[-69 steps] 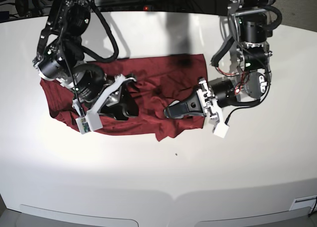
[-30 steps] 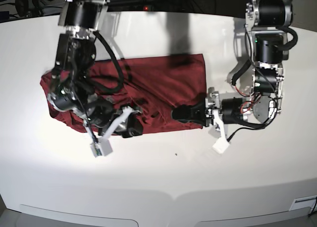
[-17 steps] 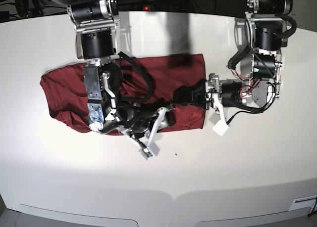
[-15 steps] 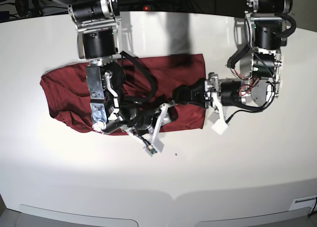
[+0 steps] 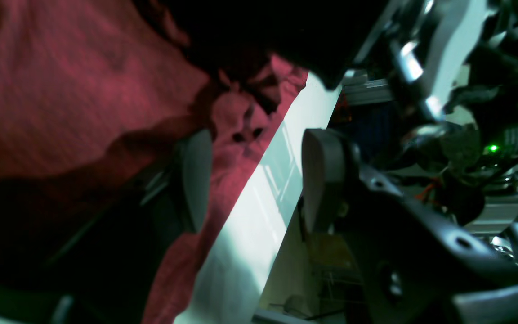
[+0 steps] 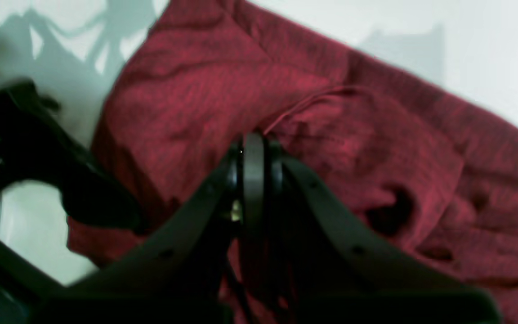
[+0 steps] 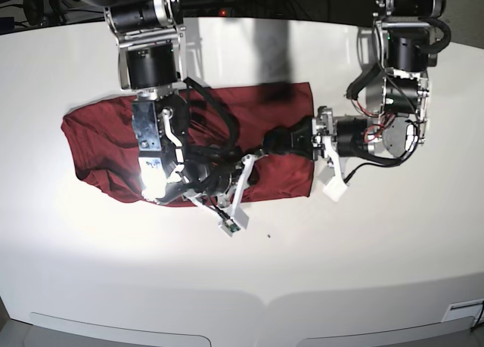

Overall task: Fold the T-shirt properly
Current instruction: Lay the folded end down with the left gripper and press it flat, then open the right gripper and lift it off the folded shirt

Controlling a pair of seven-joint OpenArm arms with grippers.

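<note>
White tabletop (image 7: 363, 256) carries the T-shirt (image 7: 106, 147), spread wrinkled across its middle. Right gripper (image 6: 252, 146) sits low over the garment's front edge; its fingers are pressed together, and whether a fold of cloth is caught between them cannot be told. Left gripper (image 5: 254, 180) lies at the garment's opposite side edge, fingers apart, both held above the fabric.
</note>
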